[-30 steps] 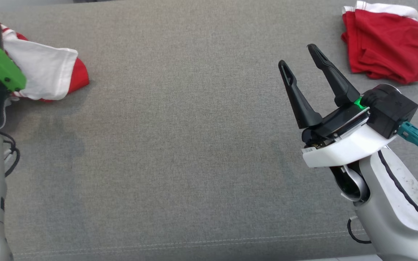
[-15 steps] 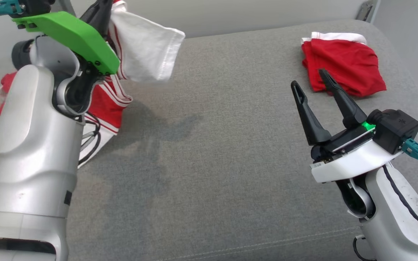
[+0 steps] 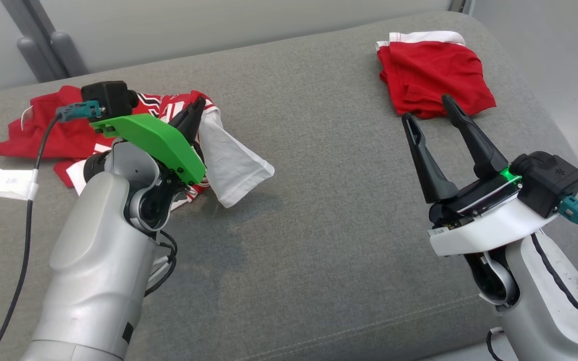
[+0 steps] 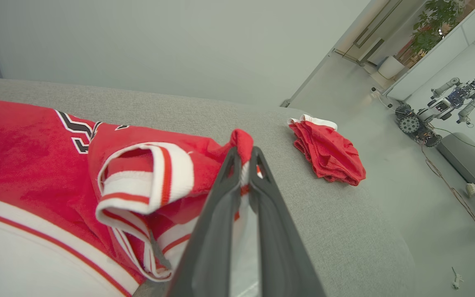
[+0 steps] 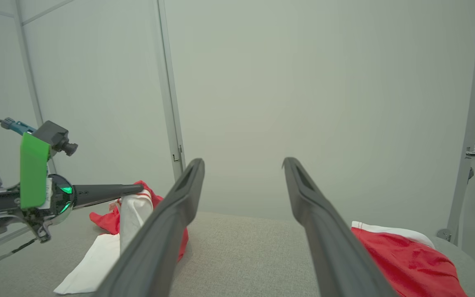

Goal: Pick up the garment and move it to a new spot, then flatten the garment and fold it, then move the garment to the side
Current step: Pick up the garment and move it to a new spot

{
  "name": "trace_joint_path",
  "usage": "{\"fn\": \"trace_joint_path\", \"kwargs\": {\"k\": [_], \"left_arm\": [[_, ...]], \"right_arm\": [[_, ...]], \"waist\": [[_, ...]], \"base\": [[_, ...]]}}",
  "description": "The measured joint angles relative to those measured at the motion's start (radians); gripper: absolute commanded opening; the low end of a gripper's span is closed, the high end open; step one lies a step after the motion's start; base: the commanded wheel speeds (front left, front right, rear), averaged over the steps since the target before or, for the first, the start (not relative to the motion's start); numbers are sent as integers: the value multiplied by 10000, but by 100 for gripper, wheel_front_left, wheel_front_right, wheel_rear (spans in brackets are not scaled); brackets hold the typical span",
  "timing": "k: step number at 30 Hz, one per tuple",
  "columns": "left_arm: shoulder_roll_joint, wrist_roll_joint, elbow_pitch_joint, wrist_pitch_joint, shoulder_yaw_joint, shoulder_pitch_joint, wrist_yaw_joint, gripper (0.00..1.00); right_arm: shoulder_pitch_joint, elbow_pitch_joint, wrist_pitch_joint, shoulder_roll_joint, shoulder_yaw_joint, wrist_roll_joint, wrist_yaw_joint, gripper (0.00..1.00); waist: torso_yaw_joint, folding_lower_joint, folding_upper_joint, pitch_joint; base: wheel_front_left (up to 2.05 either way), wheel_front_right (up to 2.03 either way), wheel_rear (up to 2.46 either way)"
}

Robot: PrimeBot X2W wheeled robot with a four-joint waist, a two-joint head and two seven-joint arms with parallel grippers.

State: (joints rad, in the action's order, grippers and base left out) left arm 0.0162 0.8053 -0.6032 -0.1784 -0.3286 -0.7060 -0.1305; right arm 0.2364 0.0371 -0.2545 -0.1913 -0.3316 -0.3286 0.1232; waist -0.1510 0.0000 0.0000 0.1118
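- Right now the left end effector (image 3: pixel 198 103) is pinched tight on a fold of the red-and-white jersey (image 3: pixel 231 168), whose white sleeve droops onto the grey upholstered seat (image 3: pixel 319 225) at the robot's left.
- Judging by that, the step in hand is setting the jersey down in a new spot; the left of the seat looks the sensible target.
- To do it well, raise the pinch until the trailing cloth clears the seat (dragged fabric bunches), then travel slowly so the thin grip does not slip.
- The right end effector (image 3: pixel 427 108) hovers with fingers spread wide and nothing between them, near the red shorts (image 3: pixel 434 75); it could take a second corner for flattening.
- No container is involved: both garments lie straight on the seat.
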Motion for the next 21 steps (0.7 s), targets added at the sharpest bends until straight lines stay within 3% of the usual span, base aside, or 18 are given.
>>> {"fn": "trace_joint_path", "kwargs": {"k": [7, 8, 9, 14, 21], "left_arm": [[13, 2, -186, 640, -117, -20, 0, 0], [12, 17, -255, 685, -153, -24, 0, 13], [17, 25, -345, 698, -213, -28, 0, 98], [44, 564, -295, 955, -1074, -117, 0, 100], [50, 616, 171, 1540, -1703, -178, 0, 100]], "right_arm": [[36, 71, 0, 65, -259, 0, 0, 100], [44, 71, 0, 86, -282, 0, 0, 100], [66, 71, 0, 104, -286, 0, 0, 100], [200, 50, 0, 88, 303, 12, 2, 100], [200, -10, 0, 36, 556, 48, 4, 100]], "waist": [[-546, 0, 0, 360], [-634, 0, 0, 420], [-720, 0, 0, 479], [-1115, 0, 0, 826], [-942, 0, 0, 860]], "base": [[0, 0, 0], [0, 0, 0], [0, 0, 0], [0, 0, 0], [0, 0, 0]]}}
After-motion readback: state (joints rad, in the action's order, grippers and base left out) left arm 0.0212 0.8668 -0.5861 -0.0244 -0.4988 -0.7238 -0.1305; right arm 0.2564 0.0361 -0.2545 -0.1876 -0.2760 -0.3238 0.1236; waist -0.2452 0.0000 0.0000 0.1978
